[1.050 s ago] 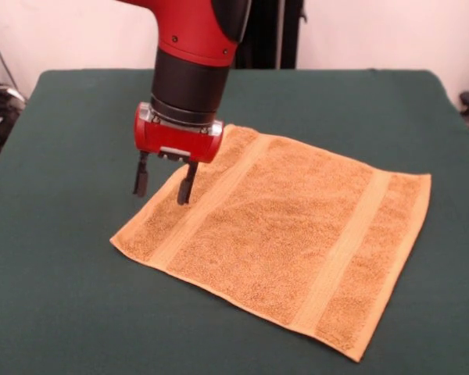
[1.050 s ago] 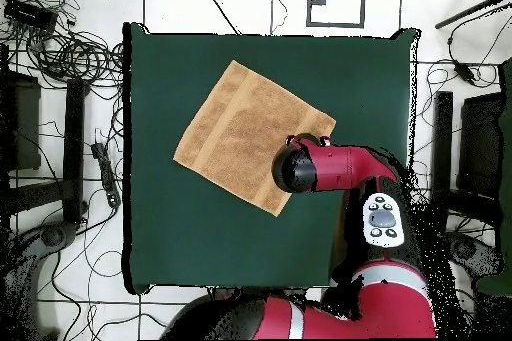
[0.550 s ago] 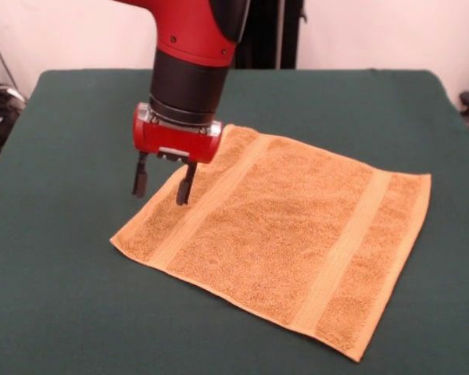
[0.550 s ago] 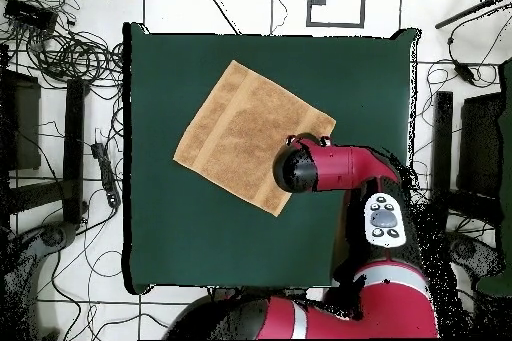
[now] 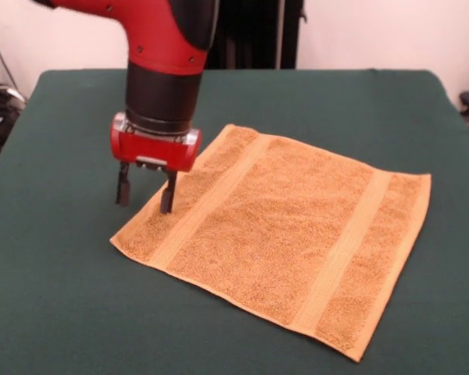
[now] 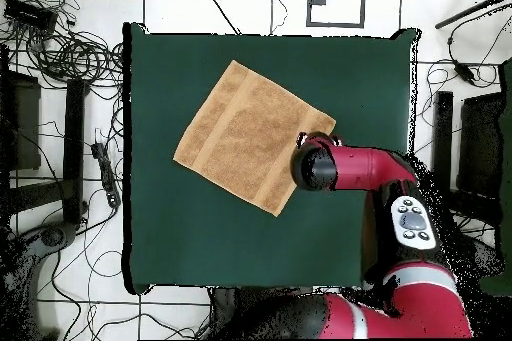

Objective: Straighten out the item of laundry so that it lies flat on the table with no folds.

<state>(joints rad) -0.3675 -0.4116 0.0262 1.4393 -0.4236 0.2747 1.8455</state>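
Orange-tan terry hand towel [image 5: 281,234] lies spread on the dark green cloth-covered table [image 5: 62,312], turned diamond-wise, no fold visible. Red-and-black gripper [image 5: 145,192] hangs over its left edge, fingers apart and empty: one above towel, one above bare cloth, so the edge runs between them.

Towel [image 5: 285,234]: orange-tan, spread flat on green tabletop [image 5: 55,297], turned diagonal, lighter bands near two opposite edges, no folds visible. Pincer [image 5: 145,189]: fingers apart, pointing down, over towel's left edge; one finger above towel, other above bare tabletop. Nothing held.
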